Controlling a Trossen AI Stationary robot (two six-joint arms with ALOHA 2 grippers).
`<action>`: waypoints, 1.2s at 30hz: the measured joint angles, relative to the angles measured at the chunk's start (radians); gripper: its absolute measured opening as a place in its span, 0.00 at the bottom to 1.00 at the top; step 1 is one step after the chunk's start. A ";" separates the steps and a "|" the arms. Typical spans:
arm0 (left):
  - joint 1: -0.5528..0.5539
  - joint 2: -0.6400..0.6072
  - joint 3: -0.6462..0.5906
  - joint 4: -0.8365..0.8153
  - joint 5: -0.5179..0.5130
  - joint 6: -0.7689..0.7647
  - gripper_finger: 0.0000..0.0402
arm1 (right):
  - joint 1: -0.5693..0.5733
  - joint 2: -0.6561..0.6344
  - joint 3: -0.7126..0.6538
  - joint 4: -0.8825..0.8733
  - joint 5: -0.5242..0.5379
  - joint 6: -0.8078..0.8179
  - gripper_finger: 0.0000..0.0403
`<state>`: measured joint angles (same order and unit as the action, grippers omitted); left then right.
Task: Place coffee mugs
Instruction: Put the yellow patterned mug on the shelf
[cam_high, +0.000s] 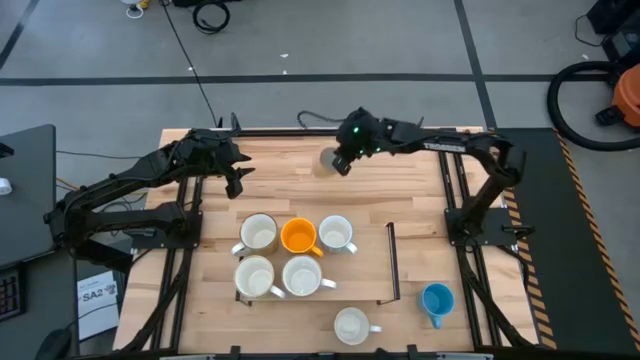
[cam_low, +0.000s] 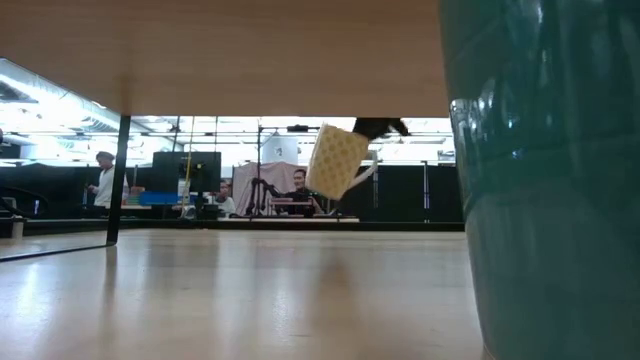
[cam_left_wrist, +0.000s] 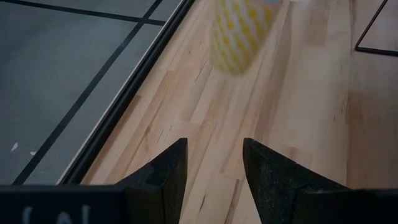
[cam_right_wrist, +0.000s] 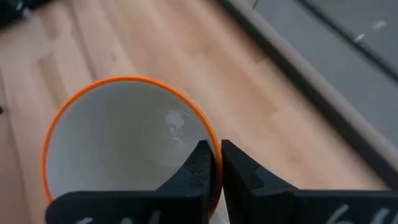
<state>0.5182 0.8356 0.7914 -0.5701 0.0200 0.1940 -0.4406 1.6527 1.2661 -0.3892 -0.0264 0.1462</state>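
Right gripper (cam_high: 340, 160) pinches rim of yellow patterned mug (cam_low: 337, 160), one finger inside orange-edged mouth, one outside; mug hangs tilted, clear of table (cam_high: 300, 185), over far edge. Five-mug cluster (cam_high: 290, 255) lies toward near side from it, so carry runs nearward. Left gripper (cam_left_wrist: 214, 165) waits alongside, fingers spread, empty, pointing at the carried mug.

The table (cam_high: 300, 180) is pale matt wood (visible grain), the blue mug (cam_high: 437, 299) glossy ceramic.
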 joint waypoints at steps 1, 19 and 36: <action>0.000 0.000 0.000 0.000 0.000 0.000 0.40 | -0.006 -0.018 0.010 -0.014 0.013 -0.011 0.06; 0.000 0.000 0.000 0.000 0.000 0.000 0.40 | 0.018 -0.318 0.320 -0.664 0.190 0.216 0.06; 0.000 0.000 0.000 -0.004 0.000 0.000 0.40 | 0.477 -0.398 0.387 -1.084 0.060 0.929 0.06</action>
<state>0.5182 0.8356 0.7915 -0.5743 0.0199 0.1940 0.0365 1.2547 1.6531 -1.4729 0.0334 1.0752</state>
